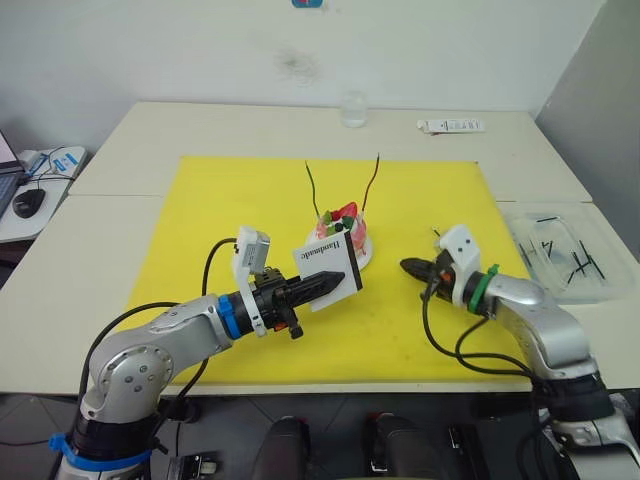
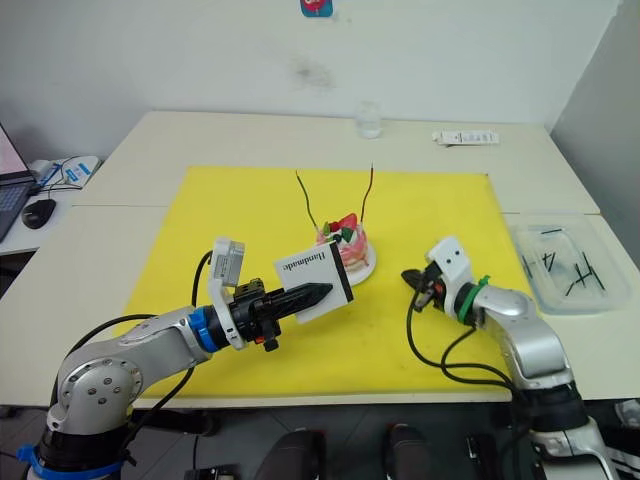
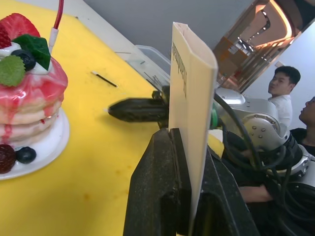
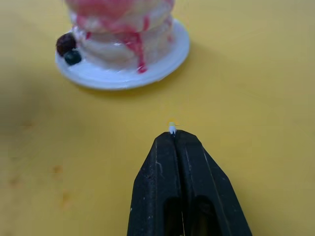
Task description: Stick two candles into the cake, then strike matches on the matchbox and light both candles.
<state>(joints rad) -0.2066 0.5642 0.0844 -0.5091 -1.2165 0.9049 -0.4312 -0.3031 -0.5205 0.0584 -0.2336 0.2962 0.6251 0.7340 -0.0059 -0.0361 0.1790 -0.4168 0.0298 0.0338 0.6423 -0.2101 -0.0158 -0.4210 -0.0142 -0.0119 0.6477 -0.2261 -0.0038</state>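
My left gripper (image 1: 335,281): lower centre of the left eye view, fingers clamped on the matchbox, which stands on edge between them.
Matchbox (image 1: 328,266): white, lifted off the mat, tilted, its "Handmade" lettering upside down; it sits just in front of the cake and partly covers the plate's near side.
My right gripper (image 1: 408,267): right of centre, pointing toward the cake, fingers pressed together; in the right wrist view a tiny pale tip (image 4: 172,128) pokes out between them. I cannot tell what it belongs to.
Cake (image 1: 340,230): centre of the frame, pink layers with strawberry and berries, on a white plate (image 1: 366,254), between my two grippers.
Candles: the green one (image 1: 312,187) and the dark red one (image 1: 374,180) both stand upright in the cake's top, leaning slightly apart.
Yellow mat (image 1: 230,200): under cake and both grippers.
Loose match (image 3: 104,78): lying on the mat beyond the cake, seen from my left wrist.
Clear tray (image 1: 520,222): right edge, off the mat, several dark matches (image 1: 577,265) inside.
Glass (image 1: 352,109): top centre, on the table.
People (image 3: 282,91): at the right of the left wrist view.
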